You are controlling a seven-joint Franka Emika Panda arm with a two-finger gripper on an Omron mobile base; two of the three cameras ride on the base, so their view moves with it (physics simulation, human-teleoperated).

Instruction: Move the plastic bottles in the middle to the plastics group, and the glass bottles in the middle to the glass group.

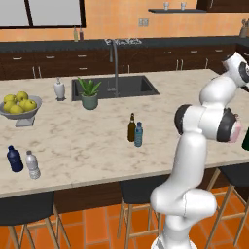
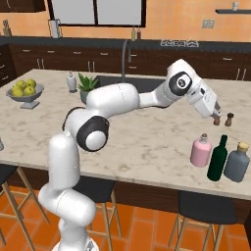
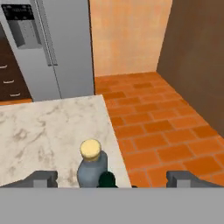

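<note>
At the counter's right end, the squat pink bottle (image 2: 201,151) with pale cap stands near the dark green bottle (image 2: 217,159). The gripper (image 2: 213,116) hangs above, fingers spread and empty. A bowl (image 1: 20,111) holds yellow fruit (image 1: 18,103).

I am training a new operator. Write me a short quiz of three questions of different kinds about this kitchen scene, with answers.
1. True or false: the pink bottle stands beside the dark green bottle.
2. Which bottle stands next to the brown bottle in the middle of the counter? A) navy B) teal-blue C) clear
3. Fill in: the gripper hangs above the counter and holds ____.

Key: 1 true. 2 B, the teal-blue bottle. 3 nothing; its fingers are spread.
</note>
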